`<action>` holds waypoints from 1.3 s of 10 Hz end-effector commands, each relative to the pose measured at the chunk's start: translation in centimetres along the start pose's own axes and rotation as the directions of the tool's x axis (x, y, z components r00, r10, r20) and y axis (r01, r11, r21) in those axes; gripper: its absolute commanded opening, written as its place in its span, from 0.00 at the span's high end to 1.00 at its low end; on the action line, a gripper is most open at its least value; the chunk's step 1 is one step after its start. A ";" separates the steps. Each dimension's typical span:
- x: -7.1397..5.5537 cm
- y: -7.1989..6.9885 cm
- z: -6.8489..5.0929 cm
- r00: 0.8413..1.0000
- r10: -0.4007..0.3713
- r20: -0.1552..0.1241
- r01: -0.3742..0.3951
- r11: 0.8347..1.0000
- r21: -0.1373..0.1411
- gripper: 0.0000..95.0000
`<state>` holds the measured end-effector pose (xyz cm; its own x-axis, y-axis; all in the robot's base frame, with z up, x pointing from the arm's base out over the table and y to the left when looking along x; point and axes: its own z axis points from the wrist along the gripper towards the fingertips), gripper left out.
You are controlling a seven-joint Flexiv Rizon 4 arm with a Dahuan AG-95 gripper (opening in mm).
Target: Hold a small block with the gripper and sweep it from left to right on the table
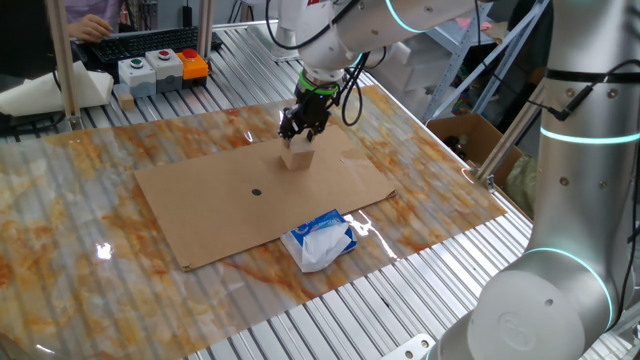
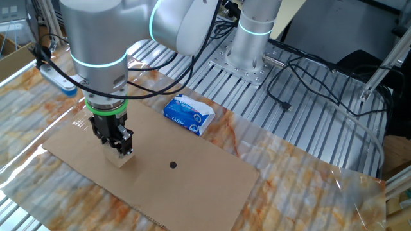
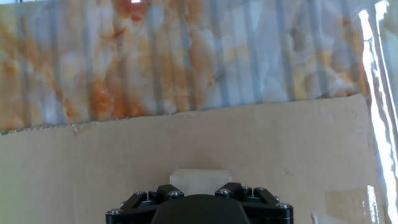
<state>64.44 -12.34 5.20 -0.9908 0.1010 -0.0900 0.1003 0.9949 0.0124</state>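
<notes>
Glossy marbled orange and white covers the table (image 1: 60, 260), and nearest its front edge in one fixed view lies a white-and-blue packet (image 1: 320, 240), just off the brown cardboard sheet (image 1: 230, 215). If the sweep runs along the sheet toward that front-right side, the packet could be caught and pushed along, or it could wedge under the block and twist it in the grasp.

Further in, near the middle of the sheet, sits a small dark spot (image 1: 256, 193); whether it is a hole or a mark cannot be told, but a hole would snag a dragged corner.

Beyond it, toward the far edge of the sheet, the small block (image 1: 297, 155) stands on the cardboard with the gripper (image 1: 303, 128) clenched on its upper part, fingers coming straight down. The hand view shows only the block's pale top between the black finger bases, so how deep the hold goes is unclear. A shallow pinch is the main risk, to my mind: friction against the cardboard could tip the cube out of the fingers once it is dragged sideways.

Past the block, the cardboard's far edge gives way to bare marble. Crossing that lip under downward pressure could catch the cube or shift the loose sheet itself.
</notes>
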 end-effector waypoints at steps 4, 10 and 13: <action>-0.5 0.0 0.9 1.000 0.015 -0.005 -0.015 1.000 -0.006 0.40; -0.4 0.2 1.1 0.998 0.051 -0.030 -0.052 0.998 -0.023 0.40; -0.1 0.5 1.5 0.997 0.065 -0.044 -0.066 0.998 -0.019 0.40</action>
<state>64.66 -11.78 3.67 -0.9847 0.1692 -0.0409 0.1677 0.9851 0.0372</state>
